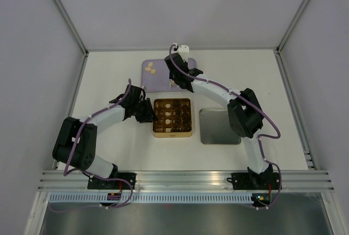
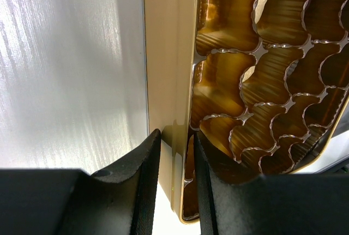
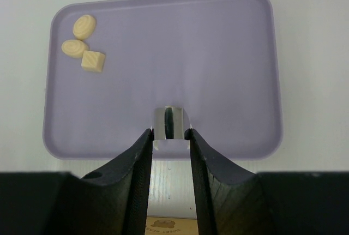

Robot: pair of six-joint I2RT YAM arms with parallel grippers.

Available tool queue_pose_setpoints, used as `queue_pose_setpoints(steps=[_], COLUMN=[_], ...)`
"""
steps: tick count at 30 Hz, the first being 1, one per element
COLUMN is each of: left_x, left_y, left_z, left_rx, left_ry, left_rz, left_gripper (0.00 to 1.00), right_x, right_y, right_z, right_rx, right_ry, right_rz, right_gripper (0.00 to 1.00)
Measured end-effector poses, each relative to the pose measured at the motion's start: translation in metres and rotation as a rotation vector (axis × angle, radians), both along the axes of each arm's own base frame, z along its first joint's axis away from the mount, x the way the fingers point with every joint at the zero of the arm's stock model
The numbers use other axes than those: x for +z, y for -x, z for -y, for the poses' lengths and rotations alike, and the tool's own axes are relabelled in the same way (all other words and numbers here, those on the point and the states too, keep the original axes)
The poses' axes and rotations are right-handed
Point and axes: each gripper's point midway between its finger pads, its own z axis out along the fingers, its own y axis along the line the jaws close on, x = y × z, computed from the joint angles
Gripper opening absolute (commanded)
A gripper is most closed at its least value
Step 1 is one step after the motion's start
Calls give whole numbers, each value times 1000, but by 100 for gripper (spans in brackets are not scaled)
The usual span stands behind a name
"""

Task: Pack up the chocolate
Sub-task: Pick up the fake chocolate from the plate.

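Three pale cream chocolate pieces (image 3: 84,44) lie in the far left corner of a lilac tray (image 3: 218,55); in the top view these chocolate pieces (image 1: 151,70) are on the same tray (image 1: 155,79). My right gripper (image 3: 170,134) hangs over the tray's near edge, part open around shiny metal tweezers (image 3: 170,123), which I see end on. The gold gridded tin (image 1: 173,131) sits mid-table, with cream and dark pieces (image 1: 168,113) in its cups. My left gripper (image 2: 177,137) is shut on the tin's left wall (image 2: 169,82), one finger outside and one inside.
A flat silver lid (image 1: 219,126) lies to the right of the tin. White walls and an aluminium frame enclose the table. The right arm's elbow (image 1: 245,115) stands above the lid. Brown moulded plastic cups (image 2: 272,66) line the tin.
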Motion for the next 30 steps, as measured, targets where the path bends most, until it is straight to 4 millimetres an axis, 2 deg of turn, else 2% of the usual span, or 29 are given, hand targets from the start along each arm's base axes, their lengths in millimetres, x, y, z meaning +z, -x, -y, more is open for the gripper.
queue_pose_setpoints(steps=[8,23,28,30], left_x=[0,1,-2,-2], left_y=[0,-1,0,0], left_z=[0,0,0,0], left_rx=[-1,-1,-2,-2], left_ry=[0,1,-1,-2], left_rz=[0,2,-5,-6], left_gripper=[36,35,35,35], right_x=[-1,-5,-3,-2], right_y=[-6,-24,-25,-25], right_z=[4,-4,-2,-1], right_rx=[-48,-78,-97,-105], right_ry=[3,-4,-5,-1], right_rz=[16,52,60,63], right_gripper=[37,37,27,17])
